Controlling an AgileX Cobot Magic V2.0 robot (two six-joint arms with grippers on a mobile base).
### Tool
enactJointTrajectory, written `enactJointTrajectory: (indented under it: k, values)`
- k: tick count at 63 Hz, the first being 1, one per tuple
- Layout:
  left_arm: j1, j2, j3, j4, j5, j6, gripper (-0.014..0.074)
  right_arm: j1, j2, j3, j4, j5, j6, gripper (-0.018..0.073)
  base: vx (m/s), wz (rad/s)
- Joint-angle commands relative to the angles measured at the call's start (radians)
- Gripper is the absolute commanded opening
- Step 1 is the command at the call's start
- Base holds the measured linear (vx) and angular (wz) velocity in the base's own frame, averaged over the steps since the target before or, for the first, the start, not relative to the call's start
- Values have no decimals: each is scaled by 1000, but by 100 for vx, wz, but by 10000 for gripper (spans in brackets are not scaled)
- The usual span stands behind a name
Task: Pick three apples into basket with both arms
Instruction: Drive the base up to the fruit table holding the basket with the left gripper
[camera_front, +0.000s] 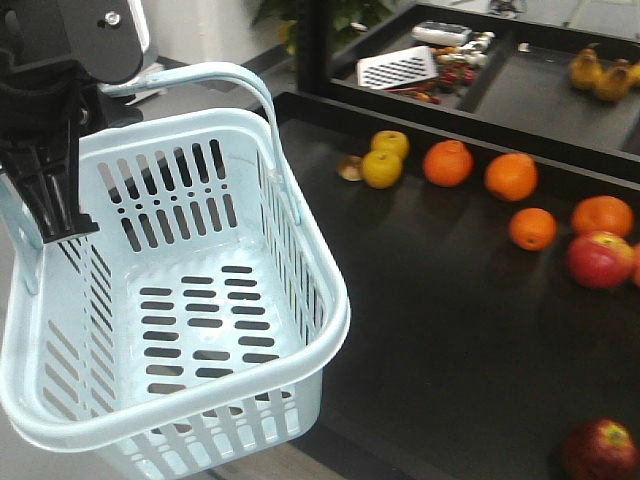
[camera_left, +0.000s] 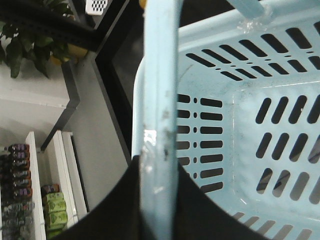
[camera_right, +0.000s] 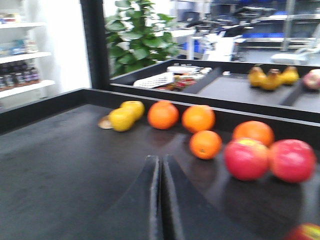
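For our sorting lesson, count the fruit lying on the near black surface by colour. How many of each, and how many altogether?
Orange fruit: 4
Yellow fruit: 2
Red apples: 3
Total: 9

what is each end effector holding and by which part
Left end effector grips the basket by a pale blue bar at its edge, rim or handle unclear. Right end effector is shut, holding nothing.
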Motion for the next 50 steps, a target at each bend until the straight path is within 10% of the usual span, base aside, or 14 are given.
enactJointTrajectory:
  k: [1, 50]
  values:
    - [1, -26, -36, 13, -76, -15, -6, 0, -13, 13, -10, -80, -2, -8, -1, -48]
    - [1, -25, -36, -15, -65, -15, -6, 0, -13, 13, -10, -80, -2, -8, 0, -11]
